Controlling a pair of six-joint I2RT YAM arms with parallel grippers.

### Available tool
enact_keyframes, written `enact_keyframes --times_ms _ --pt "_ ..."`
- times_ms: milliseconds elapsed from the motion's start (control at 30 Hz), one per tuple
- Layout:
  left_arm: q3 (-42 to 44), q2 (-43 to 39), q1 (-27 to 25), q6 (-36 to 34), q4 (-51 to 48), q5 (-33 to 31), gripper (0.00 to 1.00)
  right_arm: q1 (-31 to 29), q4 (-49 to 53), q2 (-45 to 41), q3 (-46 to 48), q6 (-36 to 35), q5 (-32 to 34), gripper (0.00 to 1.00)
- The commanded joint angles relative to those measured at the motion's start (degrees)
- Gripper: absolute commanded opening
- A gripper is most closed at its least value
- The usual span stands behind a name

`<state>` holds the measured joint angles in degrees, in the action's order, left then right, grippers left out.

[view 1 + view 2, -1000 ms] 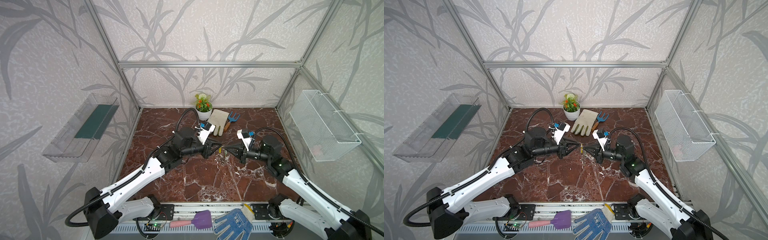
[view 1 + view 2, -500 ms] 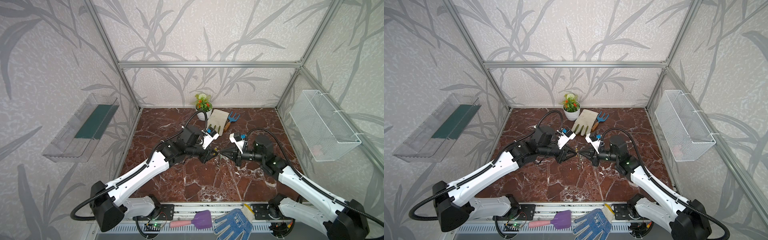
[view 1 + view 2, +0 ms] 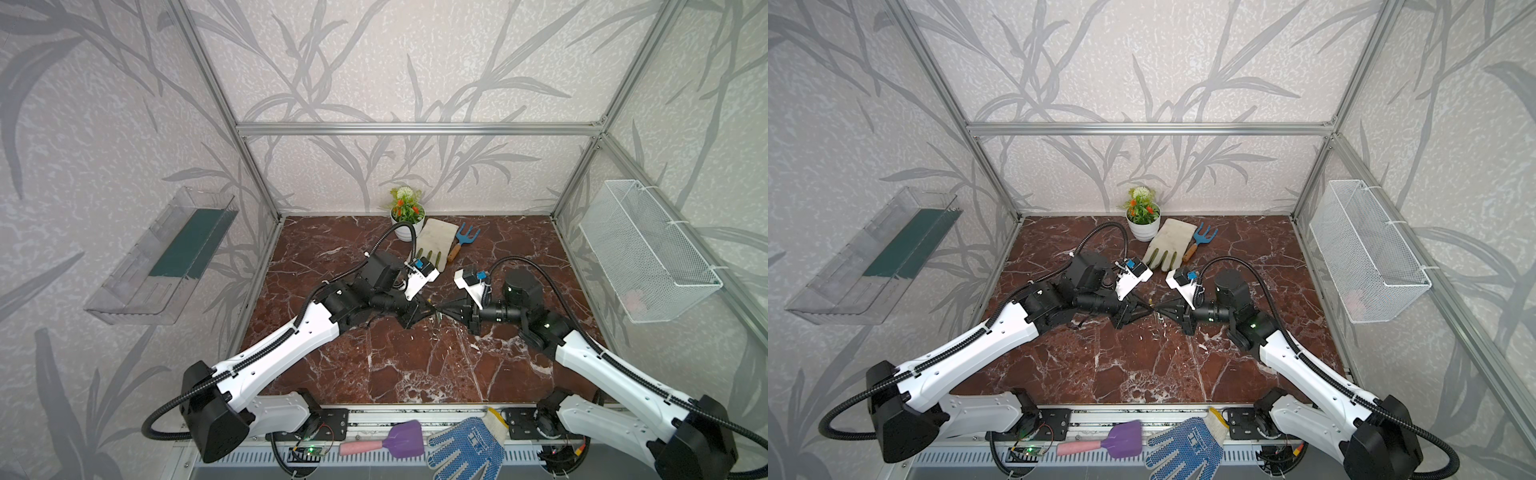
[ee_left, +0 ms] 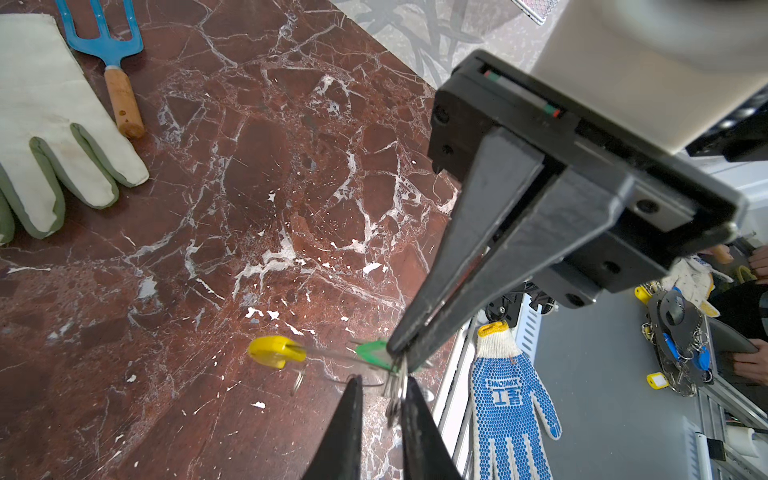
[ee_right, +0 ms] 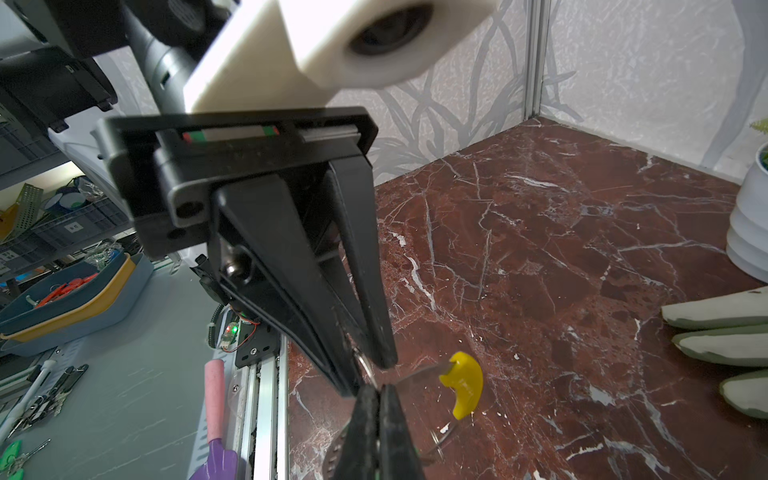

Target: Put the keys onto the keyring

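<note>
The keys, a green tag (image 4: 372, 353), hang in the air with my right gripper (image 4: 399, 351) shut on them. The keyring's yellow sleeve (image 4: 274, 351) and thin grey hoop (image 4: 332, 356) reach out sideways from that grip, above the marble. Small silver rings (image 4: 395, 395) dangle between the fingers of my left gripper (image 4: 382, 379), whose jaws stand a little apart, and they lean on one finger. In the right wrist view the right gripper (image 5: 377, 388) is tip to tip with the left gripper (image 5: 368, 376), beside the yellow sleeve (image 5: 463, 384). In both top views the two grippers (image 3: 430, 309) (image 3: 1156, 308) meet mid-table.
A white glove (image 3: 434, 245), a blue hand fork (image 3: 463, 241) and a potted plant (image 3: 407, 216) lie at the back. A mesh basket (image 3: 648, 253) hangs on the right wall and a clear shelf (image 3: 166, 257) on the left. A purple scoop (image 3: 395, 440) and a blue glove (image 3: 465, 451) rest on the front rail.
Both arms have come down and toward the front with their tips still together. The left gripper's jaws have narrowed around the hanging rings. The right gripper has stayed shut.
</note>
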<state>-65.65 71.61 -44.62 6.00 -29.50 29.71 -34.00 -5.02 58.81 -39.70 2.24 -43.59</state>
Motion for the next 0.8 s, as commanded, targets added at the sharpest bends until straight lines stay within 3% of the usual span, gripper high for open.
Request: enact_keyframes --times_ms 0,100,267,500,533,600,767 --pt "-2.3 -0.9 0.2 -1.4 -0.8 0.8 0.18 -0.7 0.6 -0.1 -2.4 -1.0 -0.2 0.00" --pt "-2.4 -0.6 0.3 -1.5 -1.0 0.7 0.17 -0.9 0.7 -0.1 -2.4 -1.1 -0.1 0.00" --pt "-2.2 -0.7 0.3 -1.4 -0.7 1.0 0.00 -1.1 0.9 0.0 -2.4 -1.4 -0.2 0.00" --pt "-1.2 -0.9 0.3 0.1 2.2 0.2 0.00 -1.3 0.5 -1.7 -1.6 -1.1 3.3 0.00" --pt "-0.5 -1.1 0.3 0.6 3.5 -0.1 0.00 -1.2 0.3 -2.5 -1.2 -1.1 4.6 0.03" --pt "0.3 -1.8 0.3 1.7 6.1 -0.5 0.00 -1.3 -0.6 -4.4 0.1 -0.8 7.6 0.23" --pt "2.9 -3.6 0.2 4.8 12.7 -2.6 0.00 -1.3 -3.2 -9.8 4.0 -0.2 14.1 0.26"
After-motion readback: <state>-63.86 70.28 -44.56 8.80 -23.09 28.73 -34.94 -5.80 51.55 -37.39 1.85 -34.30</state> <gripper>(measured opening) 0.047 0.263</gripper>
